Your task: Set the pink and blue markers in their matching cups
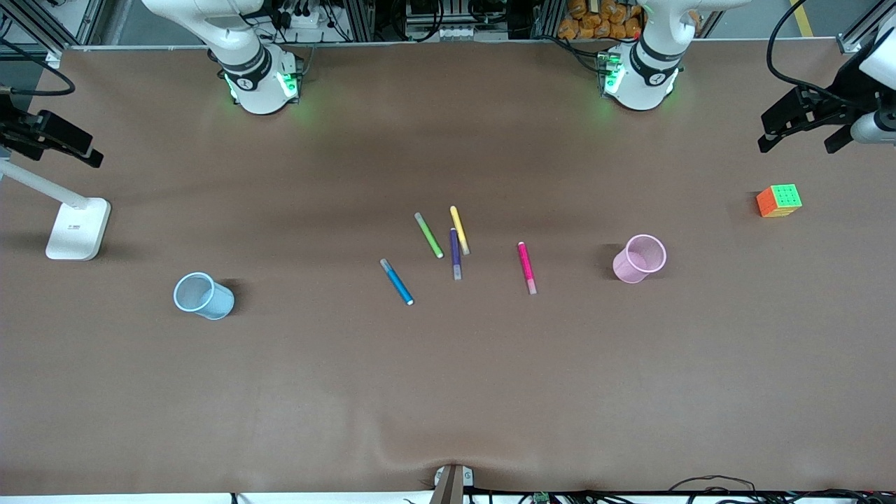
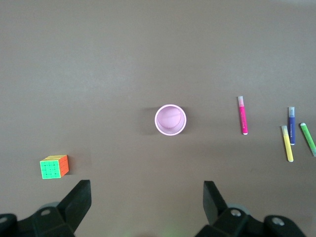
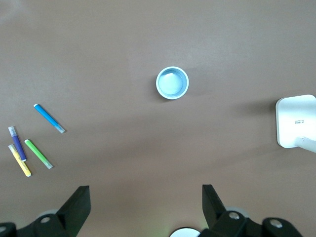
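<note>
both arms wait raised, left tool (image 2: 143,207) and right tool (image 3: 143,210) open.

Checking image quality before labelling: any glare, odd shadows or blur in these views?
Front view: green glow on the table by both arm bases; pink cup and blue cup cast short soft shadows. Both wrist views: even lighting, no glare; left tool and right tool look dark.

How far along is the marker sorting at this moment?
Nothing is done yet. The pink marker and blue marker lie on the table; the pink cup and blue cup are empty. The left gripper and right gripper are open, holding nothing. Both placements remain.
</note>
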{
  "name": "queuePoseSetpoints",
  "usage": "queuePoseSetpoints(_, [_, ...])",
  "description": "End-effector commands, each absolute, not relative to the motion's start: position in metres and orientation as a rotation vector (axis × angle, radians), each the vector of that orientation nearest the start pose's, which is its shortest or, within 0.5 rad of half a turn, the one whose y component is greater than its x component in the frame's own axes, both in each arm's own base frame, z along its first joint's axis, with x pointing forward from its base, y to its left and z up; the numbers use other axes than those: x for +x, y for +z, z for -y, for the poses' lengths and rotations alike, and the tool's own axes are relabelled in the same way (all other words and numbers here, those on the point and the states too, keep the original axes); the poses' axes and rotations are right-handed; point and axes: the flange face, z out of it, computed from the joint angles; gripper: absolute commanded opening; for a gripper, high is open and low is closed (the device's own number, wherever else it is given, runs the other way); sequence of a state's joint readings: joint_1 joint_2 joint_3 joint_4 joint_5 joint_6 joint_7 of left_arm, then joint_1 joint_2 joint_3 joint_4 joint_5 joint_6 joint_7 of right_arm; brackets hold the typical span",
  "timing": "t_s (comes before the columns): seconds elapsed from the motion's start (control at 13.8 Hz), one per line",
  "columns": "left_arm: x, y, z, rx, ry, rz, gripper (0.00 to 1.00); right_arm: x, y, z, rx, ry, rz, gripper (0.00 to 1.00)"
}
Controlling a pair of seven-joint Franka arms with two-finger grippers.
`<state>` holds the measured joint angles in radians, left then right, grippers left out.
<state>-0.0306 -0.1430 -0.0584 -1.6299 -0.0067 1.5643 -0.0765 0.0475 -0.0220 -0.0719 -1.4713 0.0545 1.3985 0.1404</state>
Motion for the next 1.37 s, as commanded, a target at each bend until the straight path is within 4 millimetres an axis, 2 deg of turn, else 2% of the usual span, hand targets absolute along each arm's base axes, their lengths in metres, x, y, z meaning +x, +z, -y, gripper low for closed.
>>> queuePoseSetpoints(0.0, [0.504, 0.679, 0.049, -3.154, -0.117, -0.016, 1.0, 0.533, 0.669, 0.001, -3.078, 0.088, -0.213, 1.0])
queuePoseSetpoints(0.87, [0.5, 0.676, 0.05, -3.155, -0.105, -0.013, 1.0, 0.552, 0.636, 0.013, -3.084, 0.181, -0.244, 1.0])
queuePoseSetpoints(1.3, [0.505, 0.668, 0.043, -3.153, -0.073, 0.011, 1.0, 0.563, 0.614, 0.019, -3.085, 0.245, -0.265, 1.0])
